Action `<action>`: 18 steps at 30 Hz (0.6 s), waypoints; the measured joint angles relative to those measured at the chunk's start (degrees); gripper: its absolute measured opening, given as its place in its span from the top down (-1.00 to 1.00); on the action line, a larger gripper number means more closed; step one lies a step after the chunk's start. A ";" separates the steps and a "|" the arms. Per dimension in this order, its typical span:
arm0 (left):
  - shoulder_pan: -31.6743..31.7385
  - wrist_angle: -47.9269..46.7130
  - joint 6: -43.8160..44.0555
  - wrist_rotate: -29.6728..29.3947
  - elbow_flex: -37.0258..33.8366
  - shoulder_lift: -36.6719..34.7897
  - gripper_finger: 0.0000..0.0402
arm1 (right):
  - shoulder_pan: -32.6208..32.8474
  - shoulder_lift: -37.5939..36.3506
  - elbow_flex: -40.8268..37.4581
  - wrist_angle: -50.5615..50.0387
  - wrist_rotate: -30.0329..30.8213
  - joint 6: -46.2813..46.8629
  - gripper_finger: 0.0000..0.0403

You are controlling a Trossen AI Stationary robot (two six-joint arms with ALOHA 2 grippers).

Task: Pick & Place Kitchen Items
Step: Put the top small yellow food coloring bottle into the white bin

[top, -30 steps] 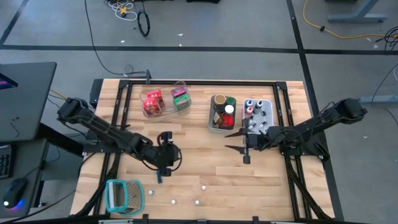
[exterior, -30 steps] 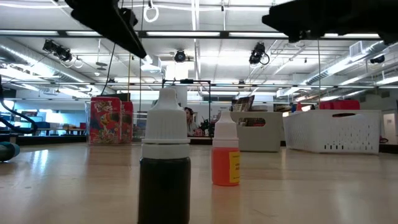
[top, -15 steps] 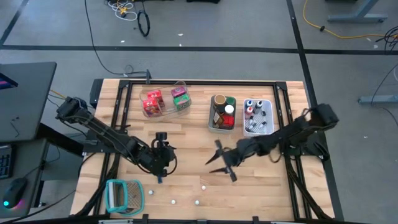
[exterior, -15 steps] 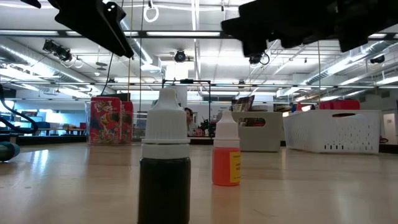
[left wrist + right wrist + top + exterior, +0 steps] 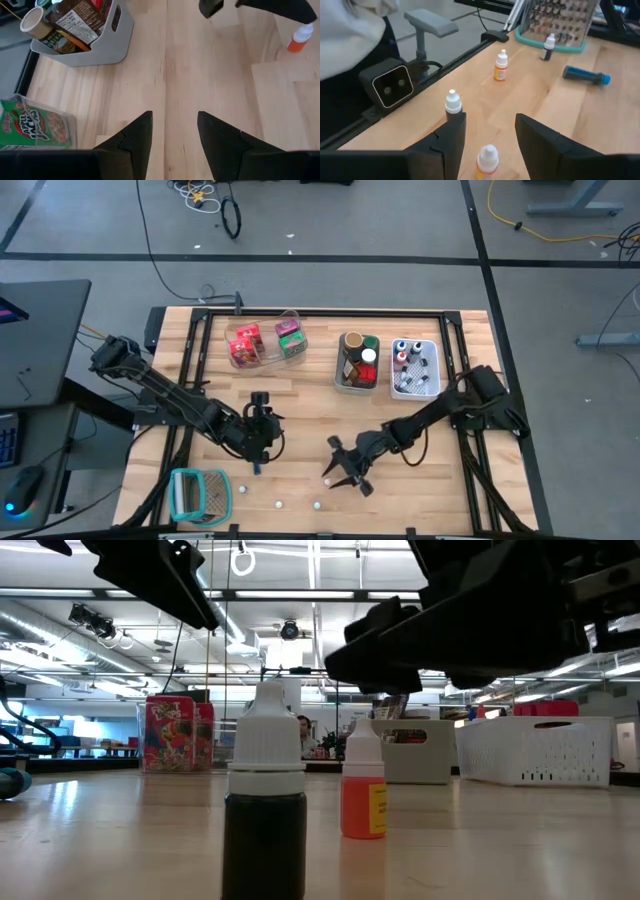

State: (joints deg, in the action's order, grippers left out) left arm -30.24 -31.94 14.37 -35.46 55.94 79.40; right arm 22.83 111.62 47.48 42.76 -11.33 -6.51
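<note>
- Your right gripper [image 5: 340, 471] is hanging low over the front middle of the table [image 5: 300, 405], its fingers [image 5: 538, 136] spread wide and gripping nothing.
- Just ahead of it an orange dropper bottle [image 5: 487, 161] is standing upright between those fingers, with a dark bottle [image 5: 452, 104] near it and another orange bottle [image 5: 501, 66] farther off.
- Your left gripper [image 5: 258, 450] is waiting over the front left of the table, fingers [image 5: 138, 135] parted and empty.
- The remaining kitchen items are sitting at the back: cereal packets [image 5: 262, 342] in the clear bin [image 5: 293, 317], jars in the grey bin [image 5: 342, 385], small bottles in the white bin [image 5: 432, 350].
- The teal holder [image 5: 199, 494] is sitting at the front left corner.
</note>
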 joint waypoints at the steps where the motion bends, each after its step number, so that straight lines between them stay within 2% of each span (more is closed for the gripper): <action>1: 0.00 0.06 -0.02 0.02 0.00 0.00 0.17 | 0.13 0.59 0.44 0.14 -0.09 -0.82 0.09; 13: 0.00 0.69 -0.79 -1.01 0.00 0.04 0.17 | 0.14 8.04 3.10 -0.21 -0.27 -4.29 0.11; 18: 0.00 0.74 -0.65 -1.01 0.00 0.04 0.17 | 0.13 8.02 3.15 -0.32 -0.31 -6.32 0.26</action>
State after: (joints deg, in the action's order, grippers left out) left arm -30.24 -31.20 13.72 -36.47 55.94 79.44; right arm 22.96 119.63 50.63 42.45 -11.64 -12.83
